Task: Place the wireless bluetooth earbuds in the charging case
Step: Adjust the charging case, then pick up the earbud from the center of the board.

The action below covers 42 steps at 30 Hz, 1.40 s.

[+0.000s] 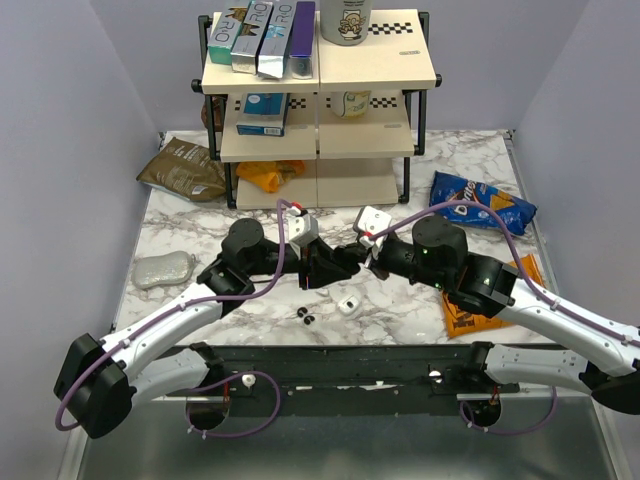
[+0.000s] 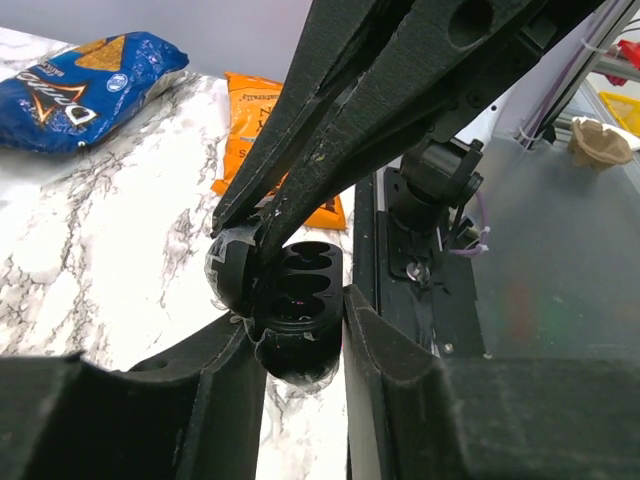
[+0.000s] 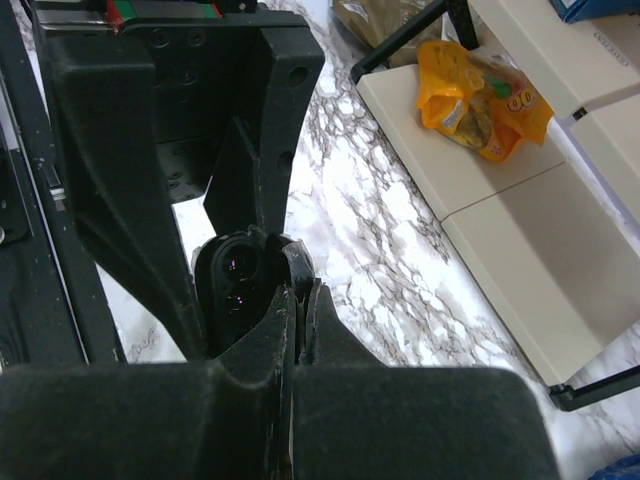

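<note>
Jaws of the left gripper (image 1: 322, 267): shut on the flanks of the charging case (image 2: 300, 295), wells turned up and open, dark and seemingly with nothing in them. Jaws of the right gripper (image 2: 255, 225): pressed almost together, pinching what looks like the rim of the case's raised lid on its left side in the left wrist view.

Not in the case yet, the wireless bluetooth earbuds (image 1: 302, 315): both down on the bench (image 1: 200, 230), side by side and touching or nearly so, near of the case and a shade to its left, apart from both pairs of jaws. Too small to read any long axis.

Closer to the left gripper than to the right, yet by judgement work for the right one, with the left tied up carrying the case. Calls for letting go of the lid, swinging toward the near edge and coming down over a single bud. Likely to roll or squirt out, being far smaller than the fingertips.

Farther out: a small white object (image 1: 349, 305) just right of the buds, an orange packet (image 1: 470, 318) under the right arm, a blue chip bag (image 1: 482, 203) to the far right, a shelf rack (image 1: 385, 62) along the far edge.
</note>
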{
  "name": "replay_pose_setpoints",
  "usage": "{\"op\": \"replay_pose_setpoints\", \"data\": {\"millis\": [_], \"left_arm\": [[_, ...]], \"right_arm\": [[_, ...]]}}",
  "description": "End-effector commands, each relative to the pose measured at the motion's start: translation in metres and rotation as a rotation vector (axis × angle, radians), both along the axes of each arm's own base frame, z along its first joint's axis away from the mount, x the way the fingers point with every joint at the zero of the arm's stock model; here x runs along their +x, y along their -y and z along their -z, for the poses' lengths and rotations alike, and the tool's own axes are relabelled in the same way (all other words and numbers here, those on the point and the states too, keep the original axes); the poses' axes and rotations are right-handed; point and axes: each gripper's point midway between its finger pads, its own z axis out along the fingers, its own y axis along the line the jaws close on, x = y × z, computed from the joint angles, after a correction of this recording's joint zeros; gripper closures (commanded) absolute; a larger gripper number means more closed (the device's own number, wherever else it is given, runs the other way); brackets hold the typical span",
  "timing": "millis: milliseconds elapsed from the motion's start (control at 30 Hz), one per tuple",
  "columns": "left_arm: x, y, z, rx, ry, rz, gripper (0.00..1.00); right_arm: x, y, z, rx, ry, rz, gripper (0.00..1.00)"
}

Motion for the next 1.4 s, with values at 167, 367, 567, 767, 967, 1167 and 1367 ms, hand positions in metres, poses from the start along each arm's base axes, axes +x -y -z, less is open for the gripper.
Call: {"op": "replay_pose_setpoints", "data": {"millis": [167,367,567,767,967,1167,1367], "left_arm": [[0.001,-0.004,-0.001,-0.018,0.058,-0.024,0.76],[0.001,-0.007,0.002,-0.021,0.057,-0.044,0.90],[0.005,-0.012,0.008,-0.020,0.033,-0.102,1.00],[0.011,-0.024,0.011,-0.032,0.014,-0.204,1.00],[0.022,-0.054,0.011,-0.098,-0.010,-0.418,1.00],[0.021,-0.084,0.005,-0.179,-0.017,-0.558,1.00],[0.023,-0.109,0.001,-0.149,-0.033,-0.681,1.00]], "right_arm": [[-0.003,-0.003,-0.017,0.040,0.003,-0.007,0.99],[-0.002,-0.002,-0.026,0.078,-0.011,0.018,0.84],[-0.001,0.002,-0.040,0.133,-0.020,0.049,0.54],[0.005,0.015,-0.057,0.207,-0.021,0.135,0.38],[0.035,0.047,-0.021,0.277,-0.177,0.365,0.38],[0.024,0.014,0.084,0.153,-0.493,0.263,0.48],[-0.008,-0.033,0.136,0.052,-0.612,0.104,0.46]]}}
